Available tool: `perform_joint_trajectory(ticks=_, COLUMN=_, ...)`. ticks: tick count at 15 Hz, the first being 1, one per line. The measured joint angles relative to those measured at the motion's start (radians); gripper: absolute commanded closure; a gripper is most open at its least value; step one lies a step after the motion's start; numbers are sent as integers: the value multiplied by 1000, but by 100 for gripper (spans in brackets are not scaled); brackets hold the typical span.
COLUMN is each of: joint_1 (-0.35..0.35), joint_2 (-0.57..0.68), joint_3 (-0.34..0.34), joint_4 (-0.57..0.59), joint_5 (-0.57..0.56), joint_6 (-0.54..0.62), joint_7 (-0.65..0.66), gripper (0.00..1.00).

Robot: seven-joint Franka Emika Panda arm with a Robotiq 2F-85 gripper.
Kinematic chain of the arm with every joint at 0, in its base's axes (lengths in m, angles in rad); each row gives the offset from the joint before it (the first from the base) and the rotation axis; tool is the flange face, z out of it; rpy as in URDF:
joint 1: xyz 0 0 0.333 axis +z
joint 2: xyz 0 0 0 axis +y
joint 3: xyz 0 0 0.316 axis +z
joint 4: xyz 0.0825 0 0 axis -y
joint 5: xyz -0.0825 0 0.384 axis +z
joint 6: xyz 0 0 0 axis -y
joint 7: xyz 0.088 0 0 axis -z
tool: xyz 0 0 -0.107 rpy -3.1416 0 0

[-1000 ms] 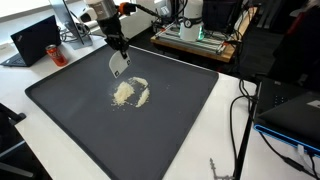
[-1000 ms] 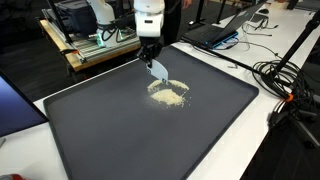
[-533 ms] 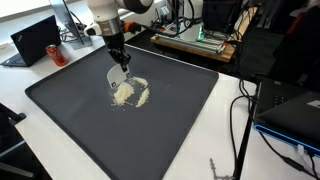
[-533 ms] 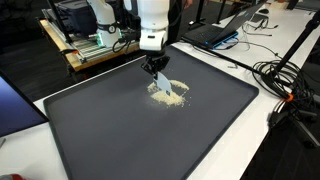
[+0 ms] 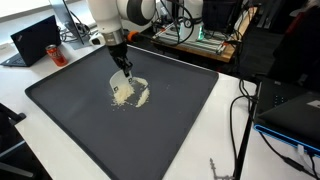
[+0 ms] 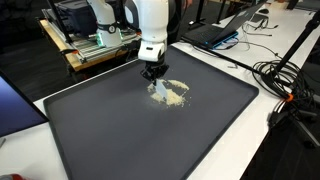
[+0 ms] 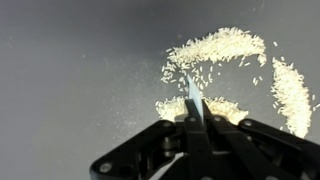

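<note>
1. Close in, the wrist view showed the gripper (image 7: 195, 120) with its fingers drawn narrow and pinched on a thin white blade (image 7: 193, 95). The blade was seen edge-on, so its full shape could not be made out.
2. I judged the blade light, flat and probably a little springy. It was held at its upper end, which looked the sensible place, since that left the lower edge free to meet the surface. So slim a piece could twist in the grip if pushed sideways.
3. Around the blade's tip lay the rice (image 7: 225, 45), spread in a loose curved band with stray grains around it. Such grains are dry, light and quick to scatter. To my mind they could not be pinched up, only pushed or scraped along.
4. In both exterior views the arm came down steeply from above. The gripper (image 5: 120, 62) pointed almost straight down, and the blade (image 6: 157, 86) reached into the rice (image 6: 170, 94).
5. The rice (image 5: 130, 92) sat toward the far middle of a dark mat (image 5: 170, 130) that covered the white table.
6. Beyond the mat were a laptop (image 5: 35, 40) in an exterior view and a tangle of cables (image 6: 285, 75), all well apart from the grains.
</note>
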Motion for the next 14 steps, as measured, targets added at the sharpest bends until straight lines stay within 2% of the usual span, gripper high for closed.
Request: perform_joint_trajectory(ticks=14, joint_1=6, joint_2=5, joint_3=-78, joint_4=4, joint_5=-32, joint_6=-1, joint_7=38, gripper=99)
